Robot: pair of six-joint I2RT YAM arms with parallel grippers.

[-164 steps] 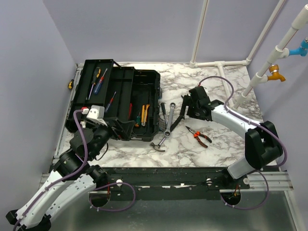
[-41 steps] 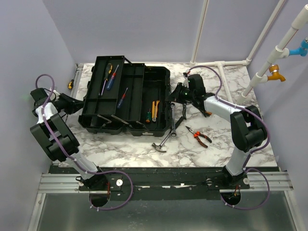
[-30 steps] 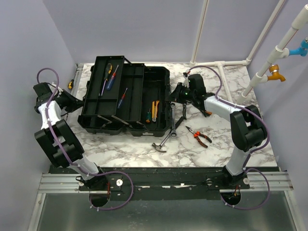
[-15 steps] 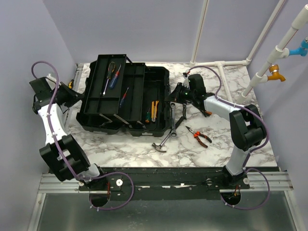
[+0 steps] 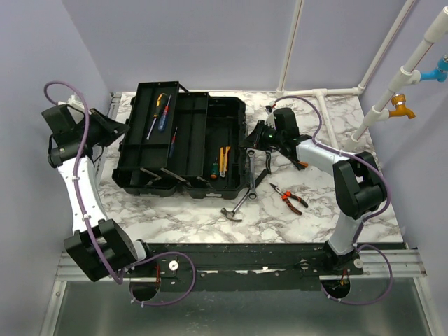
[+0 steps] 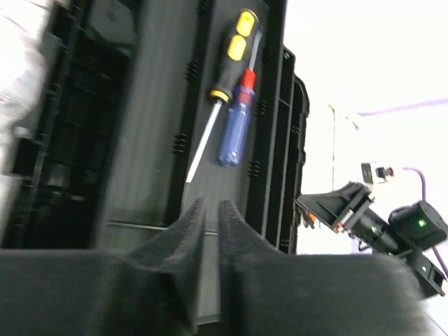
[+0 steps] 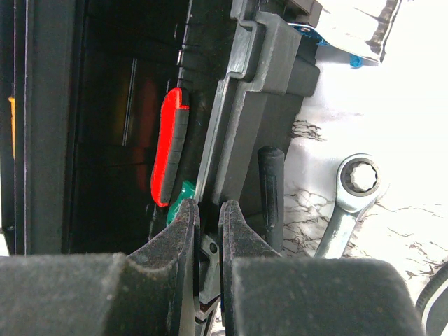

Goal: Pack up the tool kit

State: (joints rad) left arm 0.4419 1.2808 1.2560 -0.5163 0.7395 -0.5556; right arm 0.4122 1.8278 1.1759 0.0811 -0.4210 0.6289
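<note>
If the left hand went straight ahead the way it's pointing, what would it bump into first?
Probably the black toolbox, open right in front of the left hand. If it cleared the box's edge, the blue-handled screwdriver comes next. Depth is hard to judge.

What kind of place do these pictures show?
Probably a robot test booth: plain lilac walls enclose a marble-patterned table, with white pipes and a brass tap beside it.

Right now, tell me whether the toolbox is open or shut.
Open. The toolbox has its upper tray swung out to the left with two screwdrivers lying in it, and the main compartment's inside shows.
</note>
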